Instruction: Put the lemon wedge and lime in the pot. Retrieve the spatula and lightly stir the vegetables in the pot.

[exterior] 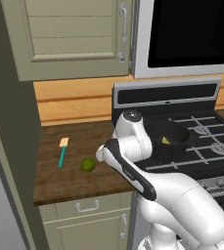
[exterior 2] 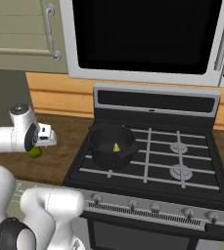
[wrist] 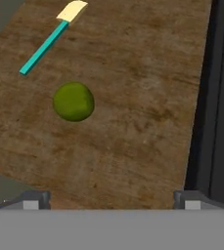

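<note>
The brown wooden worktop (wrist: pixel 133 97) spreads beneath the tool (wrist: pixel 111 199), whose two dark fingertips (wrist: pixel 35 199) stand wide apart, holding nothing. The short, round, dark grey metal pot (exterior 2: pixel 111 144) sits on the black stove (exterior 2: pixel 182 166), off to the tool's right, with the tiny pale yellow lemon wedge (exterior 2: pixel 116 147) inside it. The slim teal-handled spatula (wrist: pixel 49 38) with a tan blade lies farther ahead. The small round dark-green lime (wrist: pixel 73 101) rests on the wood just ahead of the tool, left of centre.
</note>
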